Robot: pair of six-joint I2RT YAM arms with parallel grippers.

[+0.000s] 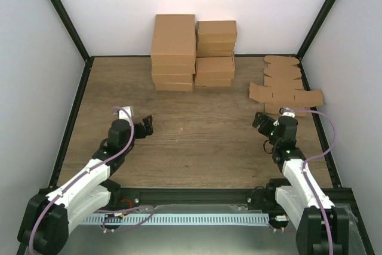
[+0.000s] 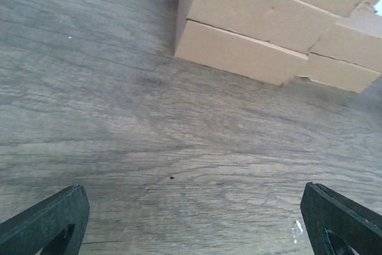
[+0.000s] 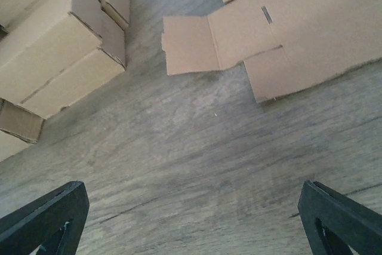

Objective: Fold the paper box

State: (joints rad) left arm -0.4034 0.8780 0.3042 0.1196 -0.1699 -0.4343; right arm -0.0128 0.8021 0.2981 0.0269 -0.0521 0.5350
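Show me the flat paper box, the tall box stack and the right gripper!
paper box (image 1: 286, 95): top view, middle of the flat sheet.
tall box stack (image 1: 173, 35): top view, top box's lid.
right gripper (image 3: 191, 222): right wrist view, between its open fingers.

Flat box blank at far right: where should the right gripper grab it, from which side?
Grip the single flap jutting from the paper box blank leftward in the top view, approaching from that free edge with the open right gripper. The blank lies flat, so a protruding thin flap is probably the easiest pinch.
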